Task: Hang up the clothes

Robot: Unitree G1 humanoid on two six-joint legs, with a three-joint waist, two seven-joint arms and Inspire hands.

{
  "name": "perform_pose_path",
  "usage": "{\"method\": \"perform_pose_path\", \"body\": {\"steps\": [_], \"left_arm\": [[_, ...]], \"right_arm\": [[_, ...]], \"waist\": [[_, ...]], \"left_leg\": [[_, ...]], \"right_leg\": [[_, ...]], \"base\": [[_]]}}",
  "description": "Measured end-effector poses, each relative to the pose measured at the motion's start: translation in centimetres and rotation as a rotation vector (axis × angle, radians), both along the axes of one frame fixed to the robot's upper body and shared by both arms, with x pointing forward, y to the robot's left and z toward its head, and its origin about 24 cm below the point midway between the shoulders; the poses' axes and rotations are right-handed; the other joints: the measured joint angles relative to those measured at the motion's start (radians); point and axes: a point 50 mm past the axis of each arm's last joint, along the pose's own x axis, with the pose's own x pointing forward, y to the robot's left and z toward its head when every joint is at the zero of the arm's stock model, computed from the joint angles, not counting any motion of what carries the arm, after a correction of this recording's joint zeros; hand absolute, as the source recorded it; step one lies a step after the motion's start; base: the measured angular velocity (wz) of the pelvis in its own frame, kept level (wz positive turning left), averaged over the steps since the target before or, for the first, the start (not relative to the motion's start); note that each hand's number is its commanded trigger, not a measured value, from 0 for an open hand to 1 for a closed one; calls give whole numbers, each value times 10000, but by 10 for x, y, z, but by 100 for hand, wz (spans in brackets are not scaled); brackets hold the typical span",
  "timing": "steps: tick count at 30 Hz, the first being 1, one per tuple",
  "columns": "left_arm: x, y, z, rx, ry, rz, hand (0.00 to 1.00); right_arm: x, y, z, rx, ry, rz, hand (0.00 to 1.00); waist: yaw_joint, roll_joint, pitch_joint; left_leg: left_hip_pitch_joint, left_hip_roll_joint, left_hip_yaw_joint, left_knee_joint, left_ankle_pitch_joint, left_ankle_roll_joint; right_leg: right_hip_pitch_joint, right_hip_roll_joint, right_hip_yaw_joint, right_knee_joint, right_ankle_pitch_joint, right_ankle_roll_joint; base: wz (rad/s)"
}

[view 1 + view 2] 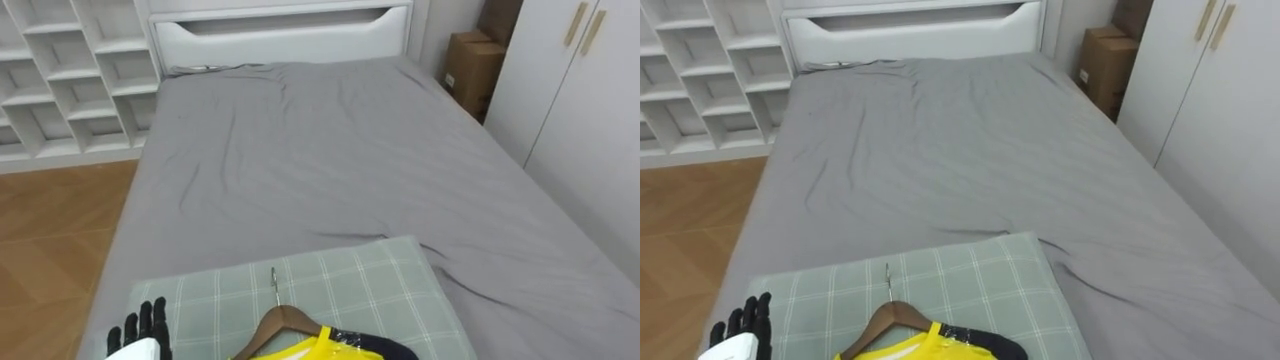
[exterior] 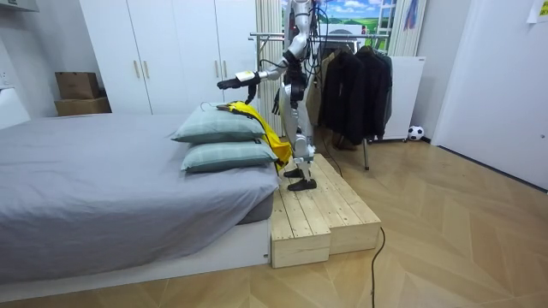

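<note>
The yellow garment [image 1: 305, 350] on its wooden hanger [image 1: 285, 320] lay across the checked pillow [image 1: 370, 280], hook pointing away from the robot, near and right of the left hand [image 1: 140, 330], whose straight fingers held nothing.

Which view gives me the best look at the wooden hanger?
The left eye view: the wooden hanger lies on the checked pillow, metal hook pointing up the bed, yellow garment on it. The right eye view nearly matches. In the room view it is tiny.
</note>
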Motion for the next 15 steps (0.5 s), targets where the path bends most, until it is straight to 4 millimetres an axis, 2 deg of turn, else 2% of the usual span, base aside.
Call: {"method": "perform_pose_path", "body": {"steps": [4,15], "left_arm": [[2,-5,-2,-190,348,-261,0],[10,-15,-2,-437,680,-787,0]], "right_arm": [[4,3,0,29,-70,80,0],[5,4,0,55,-169,43,0]], "waist": [[-167,-58,-3],[-246,-99,1]], "left_leg": [[-54,1,3,20,0,0],[-56,16,157,-12,0,0]], "right_leg": [[-45,-5,11,0,0,0],[-102,5,236,17,13,-4]], "base": [[0],[-4]]}}
